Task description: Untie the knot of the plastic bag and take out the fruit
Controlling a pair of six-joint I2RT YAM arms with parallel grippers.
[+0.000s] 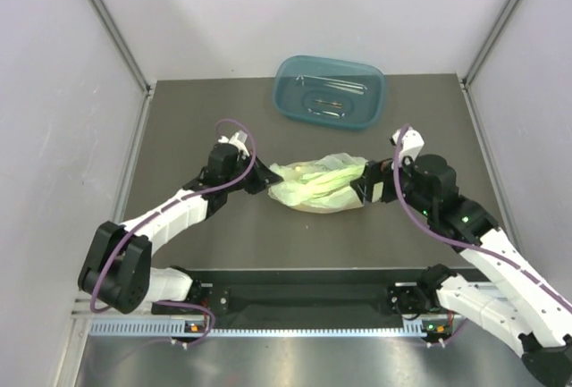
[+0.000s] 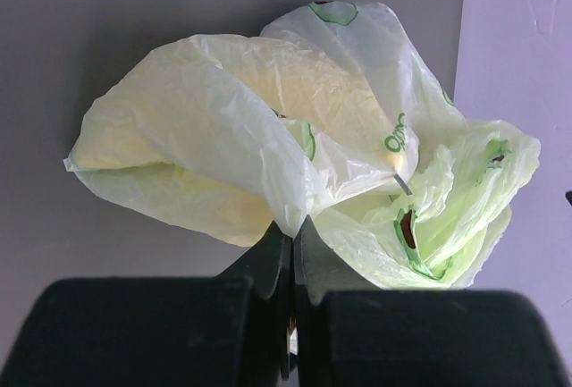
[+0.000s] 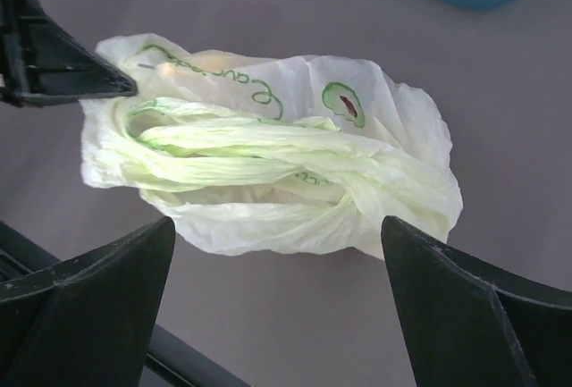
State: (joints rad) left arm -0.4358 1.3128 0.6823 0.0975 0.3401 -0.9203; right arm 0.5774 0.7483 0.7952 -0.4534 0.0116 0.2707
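Showing the plastic bag [image 1: 320, 183] lying crumpled at the centre of the table [image 1: 223, 226], with the knot [image 3: 332, 178] of twisted handle strips not yet undone and no fruit out. Pinching a fold at the bag's 9 o'clock end with the left gripper [image 2: 292, 237], fingers pressed together on the film. Hovering at its 3 o'clock end with the right gripper [image 3: 277, 231], fingers spread wide, bag just ahead of the tips. Leaving untying and emptying both to do.

- Bag [image 1: 319, 185] lies mid-way across the table [image 1: 268, 235], between both grippers.
- Left gripper [image 1: 268, 179] touches its left end, right gripper [image 1: 365, 183] is at its right end.
- Tub [image 1: 329, 89] sits behind, apart, by the far edge.
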